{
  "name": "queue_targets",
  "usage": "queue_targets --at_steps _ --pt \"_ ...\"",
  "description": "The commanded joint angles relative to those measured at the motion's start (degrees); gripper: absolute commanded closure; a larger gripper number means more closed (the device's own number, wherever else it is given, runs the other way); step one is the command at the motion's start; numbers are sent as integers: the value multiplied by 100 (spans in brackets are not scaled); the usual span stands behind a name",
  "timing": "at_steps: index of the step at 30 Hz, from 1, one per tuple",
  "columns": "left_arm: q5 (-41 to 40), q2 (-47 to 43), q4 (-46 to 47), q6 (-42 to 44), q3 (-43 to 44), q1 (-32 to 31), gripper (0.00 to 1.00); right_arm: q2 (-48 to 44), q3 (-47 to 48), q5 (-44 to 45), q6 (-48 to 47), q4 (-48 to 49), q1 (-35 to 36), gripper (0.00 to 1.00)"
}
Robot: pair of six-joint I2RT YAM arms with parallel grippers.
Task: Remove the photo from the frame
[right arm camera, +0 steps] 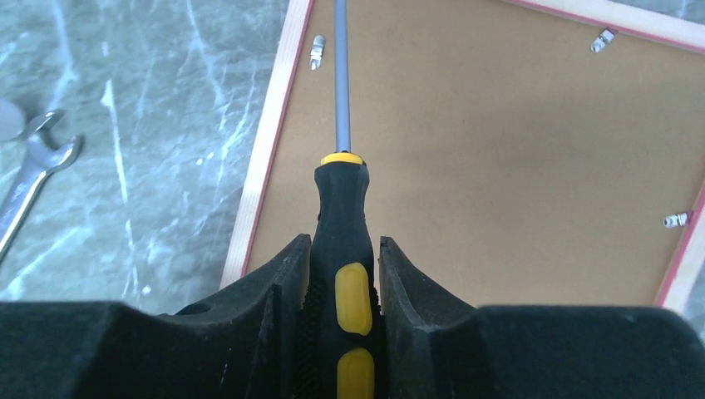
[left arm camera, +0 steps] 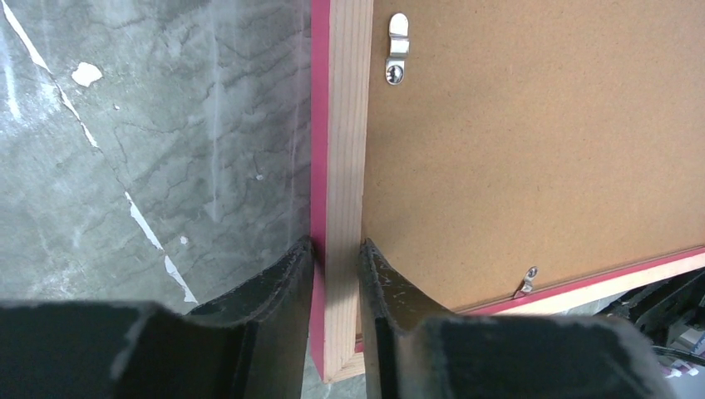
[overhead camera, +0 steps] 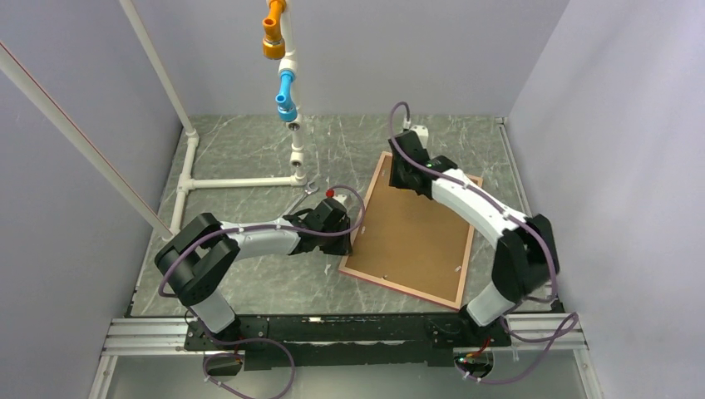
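The frame [overhead camera: 362,218] lies face down on the table, its brown backing board [overhead camera: 411,233] up. The photo is hidden under the board. My left gripper [overhead camera: 347,241] is shut on the frame's left border near the near-left corner; in the left wrist view the fingers [left arm camera: 291,274] pinch the pink-and-wood bar [left arm camera: 342,125]. My right gripper [overhead camera: 405,179] is over the frame's far end, shut on a black-and-yellow screwdriver [right arm camera: 342,216]. Its grey shaft [right arm camera: 340,75] points along the board, next to a metal clip [right arm camera: 317,51].
Metal clips hold the board at its edges [left arm camera: 397,60] [left arm camera: 527,281] [right arm camera: 675,220]. A steel wrench [overhead camera: 301,198] lies left of the frame. A white pipe structure [overhead camera: 241,181] stands at the back left, with orange [overhead camera: 274,37] and blue [overhead camera: 286,96] fittings above.
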Motion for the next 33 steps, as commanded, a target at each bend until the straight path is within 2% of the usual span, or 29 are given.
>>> queue_targets --at_steps 1,6,10,12,19,25,30,33 --pt "-191 -43 -421 296 -82 -23 67 -876 -503 -224 -49 -179 -10 100" --pt "-126 -683 -676 386 -99 -25 47 -1739 -1293 -510 58 -359 23 100" --pt "57 -1340 -1066 180 -108 -27 38 -2449 -1768 -630 135 -573 25 100" --pt "174 -1585 -1239 -99 -148 -30 37 -2737 -1944 -704 172 -674 37 100" --pt "688 -2268 -1310 -2216 -845 -33 38 -3367 -2193 -848 150 -886 33 100" --pt "1256 -2148 -729 -4216 -1326 -162 36 -3480 -2194 -911 76 -832 32 100" --pt "1127 -1747 -1043 -5171 -1087 -432 34 -3611 -2234 -894 39 -858 34 100" --pt "861 -1661 -1043 -5751 -1124 -590 28 -3802 -2313 -940 51 -868 36 100"
